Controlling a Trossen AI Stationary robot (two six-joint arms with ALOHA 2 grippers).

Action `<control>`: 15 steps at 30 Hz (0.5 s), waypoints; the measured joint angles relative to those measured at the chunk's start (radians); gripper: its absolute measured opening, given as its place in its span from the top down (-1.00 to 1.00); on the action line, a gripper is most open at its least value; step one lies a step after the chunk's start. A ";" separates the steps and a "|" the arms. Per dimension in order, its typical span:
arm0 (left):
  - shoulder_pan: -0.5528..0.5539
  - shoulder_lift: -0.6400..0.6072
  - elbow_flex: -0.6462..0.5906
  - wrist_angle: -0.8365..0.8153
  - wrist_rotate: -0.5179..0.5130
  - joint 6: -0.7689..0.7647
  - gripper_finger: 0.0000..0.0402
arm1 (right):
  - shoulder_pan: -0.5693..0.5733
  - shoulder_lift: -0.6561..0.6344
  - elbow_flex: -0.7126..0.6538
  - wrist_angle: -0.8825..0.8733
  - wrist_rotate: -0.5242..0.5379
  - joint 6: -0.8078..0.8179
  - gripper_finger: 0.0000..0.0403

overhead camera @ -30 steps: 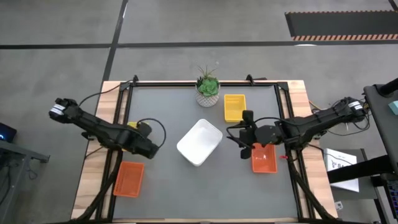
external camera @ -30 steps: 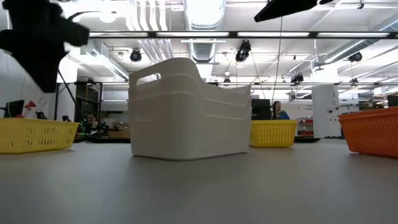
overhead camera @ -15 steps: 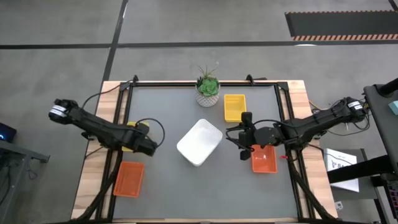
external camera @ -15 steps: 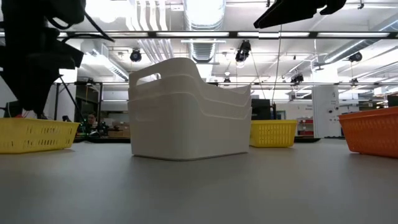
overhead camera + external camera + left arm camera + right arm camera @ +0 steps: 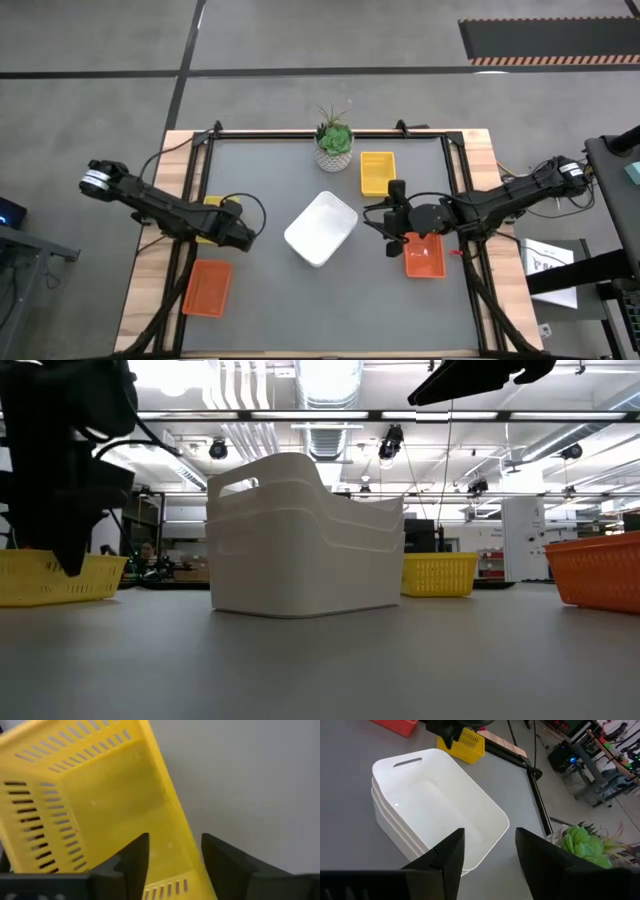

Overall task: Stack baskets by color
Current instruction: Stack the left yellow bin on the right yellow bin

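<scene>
White baskets (image 5: 320,229): nested stack, table centre. No legible writing on any item. Left gripper (image 5: 172,862): fingers parted astride the wall of a yellow basket (image 5: 100,805) at the table's left edge, largely hidden under the arm overhead. Right gripper (image 5: 487,855): fingers spread, empty, beside an orange basket (image 5: 424,254).

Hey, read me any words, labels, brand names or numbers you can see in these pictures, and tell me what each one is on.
No text can be read anywhere.
Sheet of paper beside the table, near the right arm: dark marks, too small to read.
White baskets, yellow basket, orange basket: no labels visible.
</scene>
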 joint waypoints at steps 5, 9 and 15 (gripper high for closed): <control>0.000 0.043 0.015 -0.002 -0.033 0.083 0.61 | 0.000 0.000 0.000 0.000 0.000 0.012 0.16; 0.000 0.045 0.056 -0.001 -0.118 0.171 0.95 | 0.000 0.000 -0.008 0.000 -0.018 0.035 0.16; 0.000 0.004 0.226 -0.019 -0.151 0.465 0.99 | 0.000 0.000 -0.034 0.030 -0.124 0.083 0.16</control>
